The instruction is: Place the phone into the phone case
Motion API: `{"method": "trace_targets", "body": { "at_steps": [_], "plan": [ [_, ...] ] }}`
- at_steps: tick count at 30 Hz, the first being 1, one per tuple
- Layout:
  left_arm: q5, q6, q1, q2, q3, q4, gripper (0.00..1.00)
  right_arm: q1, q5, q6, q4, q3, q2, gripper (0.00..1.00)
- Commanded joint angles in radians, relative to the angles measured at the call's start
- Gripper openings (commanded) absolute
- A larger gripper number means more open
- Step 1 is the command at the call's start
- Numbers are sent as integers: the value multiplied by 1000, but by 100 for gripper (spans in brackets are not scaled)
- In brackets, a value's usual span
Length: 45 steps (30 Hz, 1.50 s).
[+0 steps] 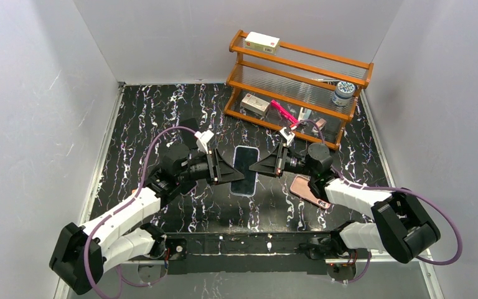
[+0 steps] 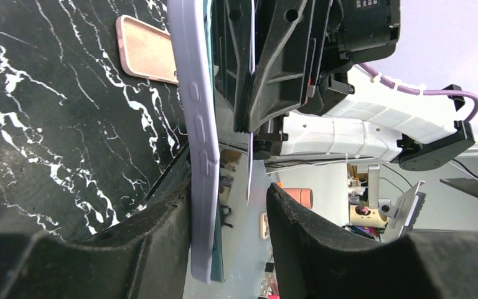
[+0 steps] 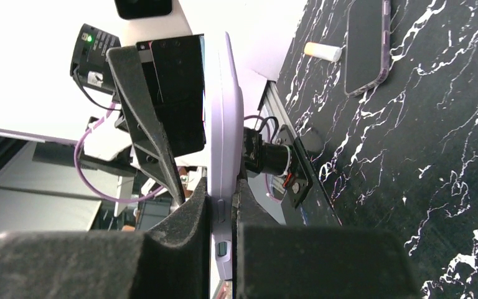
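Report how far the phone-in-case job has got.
Done: the phone has been brought together with the lavender case. In hand: the right gripper clamps one long edge, and the left gripper straddles the other with its jaws apart. Left: confirm every corner is snapped in, which can't be judged here, then release.

Open tabletop (image 1: 143,124) left, rack (image 1: 299,78) behind.
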Motion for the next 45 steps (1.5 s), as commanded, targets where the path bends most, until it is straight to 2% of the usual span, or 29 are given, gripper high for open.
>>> {"method": "trace_targets", "body": {
  "at_steps": [1, 5, 12, 13, 17, 22, 24, 28, 32, 42, 45],
  "plan": [
    [-16, 34, -5, -56, 29, -109, 44, -16, 98, 40, 107, 0, -48, 1],
    [-34, 46, -5, -76, 22, -149, 43, -25, 125, 44, 106, -8, -56, 1],
    [-59, 44, -5, -82, 12, -166, 31, -28, 125, 55, 121, -7, -38, 1],
    [-65, 49, -5, -82, 13, -174, 28, -28, 125, 52, 117, -5, -36, 1],
    [-107, 94, -5, -73, 43, -266, 5, -30, 123, 46, 108, 0, -32, 1],
    [-173, 167, -5, -63, 94, -420, 1, -29, 128, 0, 45, 8, -48, 1],
    [-178, 178, -5, -57, 105, -442, 5, -30, 125, -6, 43, 10, -47, 1],
    [-187, 178, -5, -57, 119, -454, 31, -30, 99, -14, 50, 6, -37, 1],
    [-229, 190, -5, -65, 127, -474, 44, -30, 48, -14, 64, -2, -14, 1],
    [-272, 188, -5, 22, 147, -358, 57, -27, -75, -20, 88, -16, 36, 1],
    [-315, 194, -4, 46, 185, -363, 57, -27, -113, -38, 80, -15, 32, 1]
  ]
}}
